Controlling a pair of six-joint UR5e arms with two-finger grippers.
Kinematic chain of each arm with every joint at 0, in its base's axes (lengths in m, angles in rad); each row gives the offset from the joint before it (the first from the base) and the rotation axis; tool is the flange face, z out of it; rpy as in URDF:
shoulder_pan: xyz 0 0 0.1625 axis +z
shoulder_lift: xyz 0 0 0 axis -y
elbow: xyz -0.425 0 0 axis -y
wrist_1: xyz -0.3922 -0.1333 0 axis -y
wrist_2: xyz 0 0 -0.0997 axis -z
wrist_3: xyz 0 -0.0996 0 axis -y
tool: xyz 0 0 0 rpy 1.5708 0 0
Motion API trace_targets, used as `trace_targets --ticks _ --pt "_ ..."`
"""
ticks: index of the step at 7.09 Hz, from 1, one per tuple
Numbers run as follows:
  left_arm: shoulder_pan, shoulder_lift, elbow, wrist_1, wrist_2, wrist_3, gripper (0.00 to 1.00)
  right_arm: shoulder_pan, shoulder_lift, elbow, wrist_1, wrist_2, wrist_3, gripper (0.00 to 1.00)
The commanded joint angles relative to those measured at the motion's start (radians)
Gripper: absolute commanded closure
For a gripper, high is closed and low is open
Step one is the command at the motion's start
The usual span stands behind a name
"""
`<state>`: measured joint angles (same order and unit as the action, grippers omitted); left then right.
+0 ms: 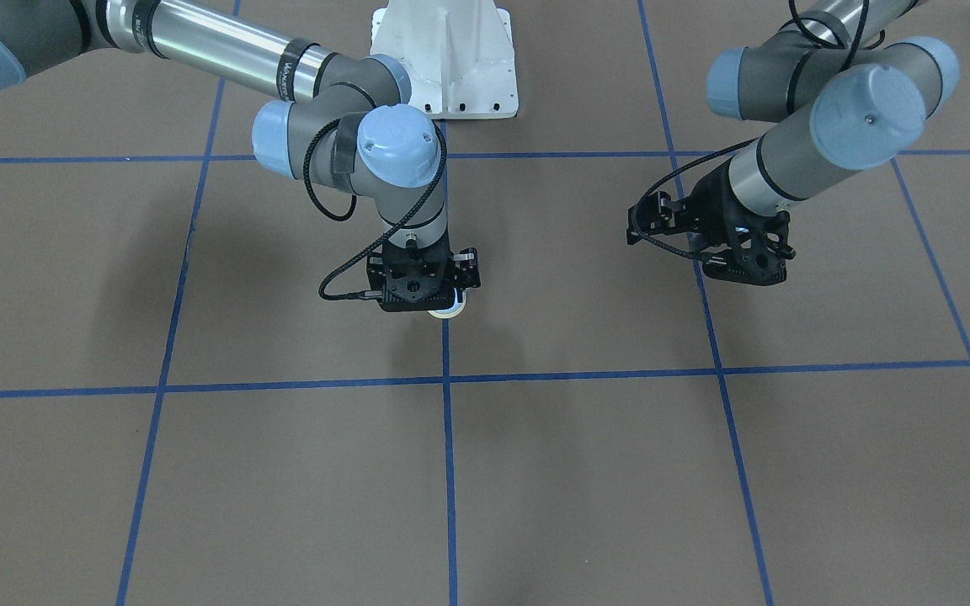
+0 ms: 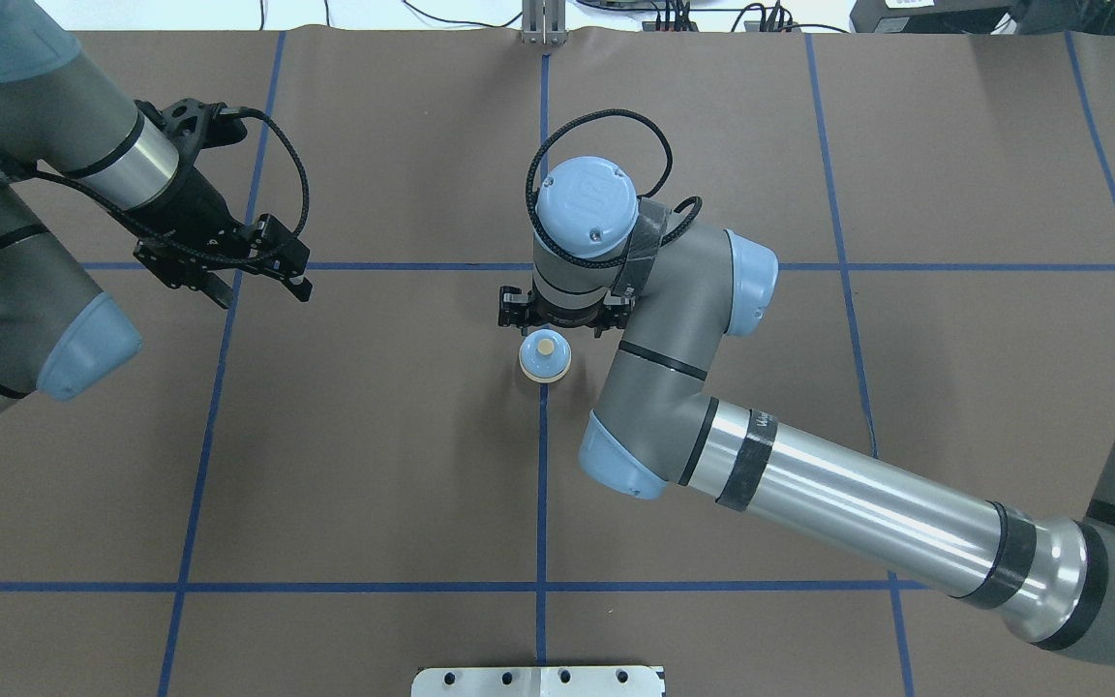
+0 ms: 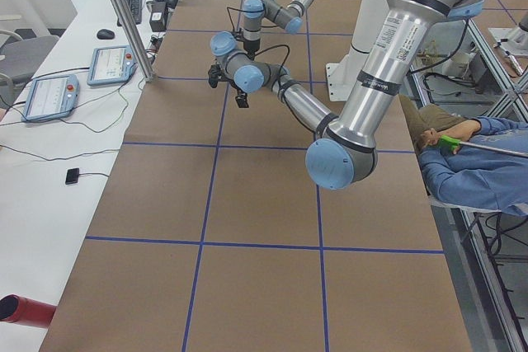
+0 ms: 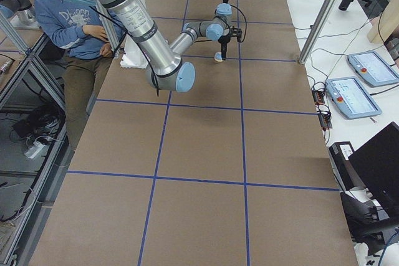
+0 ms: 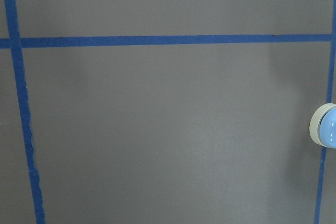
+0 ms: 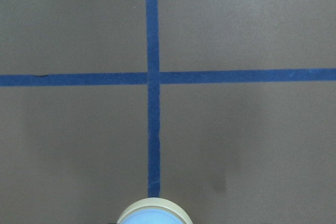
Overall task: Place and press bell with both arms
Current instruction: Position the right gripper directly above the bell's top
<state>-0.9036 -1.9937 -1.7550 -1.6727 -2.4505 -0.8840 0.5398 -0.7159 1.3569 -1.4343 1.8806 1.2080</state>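
Note:
The bell (image 2: 545, 357), a light-blue dome on a cream base with a cream button, stands on the centre blue tape line. My right gripper (image 2: 557, 324) points straight down just behind and above it. Its fingers are open. In the front view the bell (image 1: 450, 312) peeks out under that gripper (image 1: 419, 295). The right wrist view shows only the bell's top (image 6: 152, 216) at the bottom edge. My left gripper (image 2: 257, 287) hovers open and empty, far to the bell's left. The left wrist view has the bell (image 5: 325, 125) at its right edge.
Blue tape lines (image 2: 542, 484) form a grid on the brown table cover. The white pedestal base (image 1: 445, 59) stands at the robot's side. Seated people (image 4: 68, 23) are beside the table, and teach pendants (image 4: 355, 95) lie on side benches.

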Motion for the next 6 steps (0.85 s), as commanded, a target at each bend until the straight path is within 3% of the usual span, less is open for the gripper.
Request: trace_targets --ticks 1,6 --pt "0.0 0.001 -0.001 -0.001 0.001 -0.003 0.01 -0.017 0.016 -0.033 0.0 0.002 -0.004 0.09" --pt "0.0 0.003 -0.006 -0.001 -0.001 -0.004 0.01 -0.032 0.053 -0.099 0.002 0.0 -0.015 0.14"
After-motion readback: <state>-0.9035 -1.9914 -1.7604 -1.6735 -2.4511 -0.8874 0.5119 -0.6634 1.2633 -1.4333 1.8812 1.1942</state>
